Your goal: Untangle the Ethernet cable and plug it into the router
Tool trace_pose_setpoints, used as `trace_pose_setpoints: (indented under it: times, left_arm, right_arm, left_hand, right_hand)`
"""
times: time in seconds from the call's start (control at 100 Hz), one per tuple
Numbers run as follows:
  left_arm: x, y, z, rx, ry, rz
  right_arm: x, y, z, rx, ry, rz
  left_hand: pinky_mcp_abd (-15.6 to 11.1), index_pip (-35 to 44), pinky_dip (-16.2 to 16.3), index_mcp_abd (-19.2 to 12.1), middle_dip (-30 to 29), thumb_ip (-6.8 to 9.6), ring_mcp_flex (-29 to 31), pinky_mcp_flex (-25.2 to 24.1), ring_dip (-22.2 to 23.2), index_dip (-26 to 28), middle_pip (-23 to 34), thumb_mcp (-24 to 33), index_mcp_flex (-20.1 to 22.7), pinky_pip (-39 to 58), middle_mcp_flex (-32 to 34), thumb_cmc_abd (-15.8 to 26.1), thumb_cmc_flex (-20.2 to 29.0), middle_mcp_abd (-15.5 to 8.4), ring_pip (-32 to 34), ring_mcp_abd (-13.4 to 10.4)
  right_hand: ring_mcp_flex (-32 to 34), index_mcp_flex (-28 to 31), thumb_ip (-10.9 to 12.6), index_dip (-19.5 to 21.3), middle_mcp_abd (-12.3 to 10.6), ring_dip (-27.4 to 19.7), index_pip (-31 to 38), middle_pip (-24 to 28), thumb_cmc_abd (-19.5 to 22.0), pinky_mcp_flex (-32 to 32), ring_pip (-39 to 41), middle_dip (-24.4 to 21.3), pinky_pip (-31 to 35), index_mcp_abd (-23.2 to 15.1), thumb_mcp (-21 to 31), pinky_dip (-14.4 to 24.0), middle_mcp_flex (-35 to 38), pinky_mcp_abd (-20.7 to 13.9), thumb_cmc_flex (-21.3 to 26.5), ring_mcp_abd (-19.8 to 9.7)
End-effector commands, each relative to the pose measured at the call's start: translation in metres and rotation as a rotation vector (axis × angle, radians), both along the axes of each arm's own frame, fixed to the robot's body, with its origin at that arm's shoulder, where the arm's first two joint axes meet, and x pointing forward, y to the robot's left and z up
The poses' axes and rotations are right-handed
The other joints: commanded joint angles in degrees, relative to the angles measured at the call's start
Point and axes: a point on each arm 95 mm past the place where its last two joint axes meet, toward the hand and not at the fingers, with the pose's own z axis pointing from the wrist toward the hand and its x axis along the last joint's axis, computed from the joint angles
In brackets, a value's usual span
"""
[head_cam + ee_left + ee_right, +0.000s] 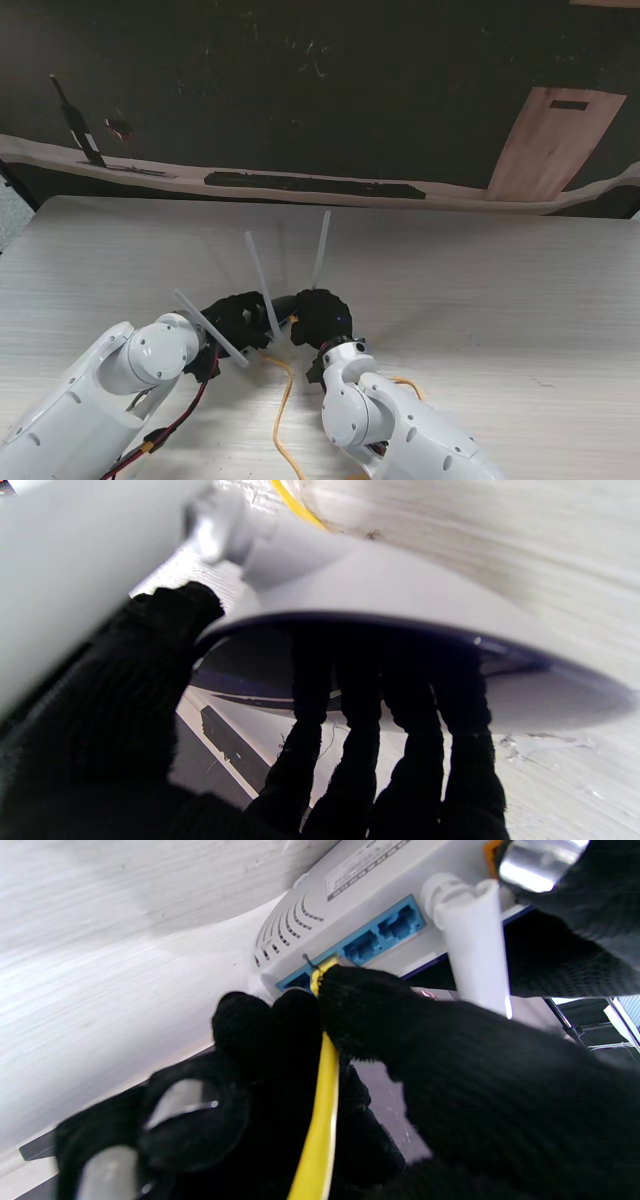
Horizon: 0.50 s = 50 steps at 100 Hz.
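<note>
Near the table's [520, 300] middle, the left hand [232, 318] clamps the router [360, 905]; the right hand [320, 318] pinches the yellow Ethernet cable [320, 1120], plug at the router's blue ports [360, 946].

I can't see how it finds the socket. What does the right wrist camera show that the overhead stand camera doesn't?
Only the right wrist view shows the router's row of blue ports, with the right hand pinching the yellow cable tip against one. Only the stand view shows both arms, three white antennas and much of the table. Both show the gloved right hand, the yellow cable and an antenna.
</note>
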Motion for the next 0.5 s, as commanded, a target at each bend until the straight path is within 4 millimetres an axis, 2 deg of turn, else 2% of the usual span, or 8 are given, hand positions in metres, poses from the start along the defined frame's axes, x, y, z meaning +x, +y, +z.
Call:
trace_pose_setpoints:
  times: [0.0,0.11,0.13,0.18,0.2,0.24,0.49]
  left_arm:
    - [-0.0413,-0.0012,-0.0667,0.025,0.23,-0.032]
    - [-0.0417,-0.002,-0.0677,0.036,0.228,-0.05]
    - [-0.0418,-0.0022,-0.0679,0.037,0.228,-0.053]
    - [-0.0421,-0.0031,-0.0686,0.04,0.228,-0.062]
    - [-0.0422,-0.0034,-0.0689,0.04,0.228,-0.066]
    - [-0.0423,-0.0043,-0.0698,0.04,0.227,-0.073]
    - [-0.0412,-0.0089,-0.0727,0.026,0.269,-0.123]
  right_arm:
    - [-0.0052,0.0139,-0.0034,0.02,0.032,0.027]
    - [-0.004,0.0148,-0.0026,0.033,0.037,0.021]
    - [-0.0037,0.0151,-0.0025,0.036,0.039,0.02]
    - [-0.0031,0.0158,-0.0022,0.041,0.045,0.018]
    - [-0.0028,0.016,-0.0022,0.041,0.047,0.017]
    - [-0.0021,0.0165,-0.0024,0.042,0.05,0.017]
    - [0.0017,0.0207,-0.0062,0.037,0.07,0.016]
  left_hand:
    - [-4.4,8.0,8.3,2.4,5.5,5.96,11.7,8.5,5.0,2.7,14.0,20.3,7.6,35.9,9.7,15.2,23.1,0.3,33.1,-1.0]
    - [-4.0,8.5,8.0,2.2,5.7,5.41,12.5,9.1,5.0,2.9,14.5,21.5,8.0,35.8,10.3,14.2,23.6,0.0,33.3,-1.3]
    - [-3.9,8.9,7.1,2.2,5.8,3.54,12.8,9.3,5.0,3.1,14.6,22.8,7.9,36.2,10.5,13.8,23.5,0.0,33.4,-1.5]
    - [-3.7,9.2,6.6,2.1,5.9,2.95,13.2,9.8,5.0,3.3,14.9,23.8,8.2,36.4,11.0,13.0,23.8,-0.1,33.5,-1.5]
    - [-3.5,9.5,5.8,2.0,6.0,1.93,13.5,10.2,5.0,3.4,15.0,24.9,8.3,36.7,11.3,12.4,23.8,-0.2,33.6,-1.4]
    - [-3.4,9.8,5.2,1.9,6.1,1.12,13.9,10.5,5.0,3.6,15.2,26.5,8.4,37.1,11.6,11.5,23.9,-0.2,33.7,-1.6]
    - [-3.4,10.6,4.2,1.6,6.5,-0.47,15.1,11.5,5.1,4.0,16.0,27.6,9.0,37.5,12.5,10.5,24.4,-0.9,33.9,-2.6]
  right_hand:
    - [-0.8,1.2,2.8,0.2,8.6,2.4,-1.4,5.3,2.4,1.1,4.8,-0.1,11.4,-5.3,7.7,0.1,6.2,-15.8,5.9,-3.3]
    - [-0.8,1.6,3.0,0.6,9.4,2.7,-1.7,5.4,1.9,1.1,5.1,-0.1,11.7,-4.6,7.7,0.5,6.7,-16.1,6.6,-3.6]
    - [-0.8,1.8,3.0,0.6,9.5,2.7,-1.8,5.4,1.8,1.1,5.2,-0.1,11.7,-4.4,7.7,0.6,6.7,-16.2,6.8,-3.6]
    - [-0.8,1.8,3.0,0.6,9.9,2.9,-2.0,5.3,1.7,1.1,5.2,0.0,11.8,-3.9,7.7,0.8,6.9,-16.2,7.0,-3.6]
    - [-0.8,1.9,3.0,0.7,9.9,2.9,-2.0,5.3,1.6,1.1,5.3,0.0,11.8,-3.8,7.7,0.8,6.9,-16.2,7.1,-3.6]
    - [-0.8,1.9,3.0,0.7,10.1,3.0,-2.1,5.3,1.6,1.1,5.3,0.1,11.9,-3.5,7.7,0.9,6.9,-16.3,7.3,-3.7]
    - [-0.8,2.0,2.9,0.9,10.9,3.2,-2.4,5.3,1.5,1.1,5.4,0.4,11.8,-2.9,7.6,1.3,7.0,-16.3,8.0,-3.7]
